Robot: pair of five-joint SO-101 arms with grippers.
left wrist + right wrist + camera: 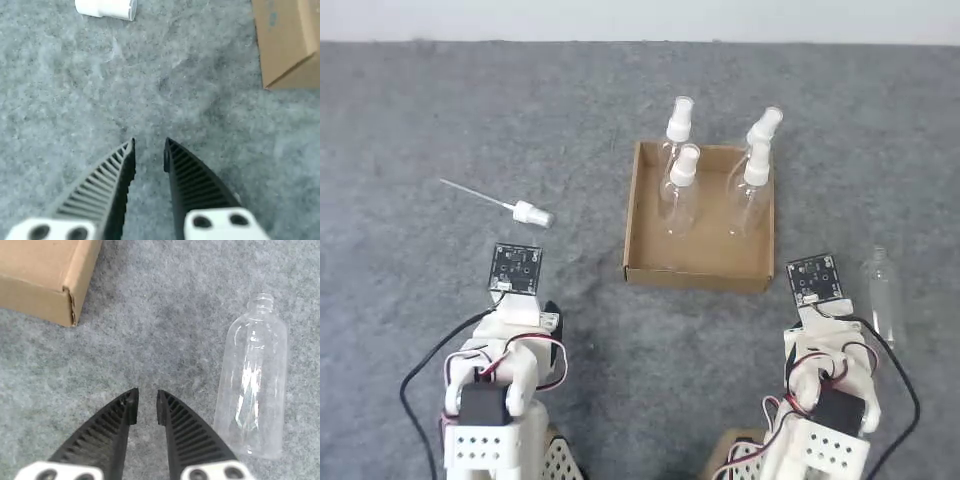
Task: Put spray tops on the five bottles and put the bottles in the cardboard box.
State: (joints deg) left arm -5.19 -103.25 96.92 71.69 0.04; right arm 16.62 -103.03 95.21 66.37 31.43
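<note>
Over grey carpet (420, 120), left gripper (150, 143) and right gripper (147, 392) point down (arms tucked back), slightly parted.

The high camera hangs above the table (410, 110), looking steeply down from the arms' end, both arms near and the cardboard box (695, 272) beyond. Each wrist camera rides low over the table, facing forward past its own gripper. Behind the left gripper (150, 145) it shares a box corner and the loose spray top (105, 7) with the overhead view; behind the right gripper (147, 397), another corner and the capless bottle (252, 380).
</note>
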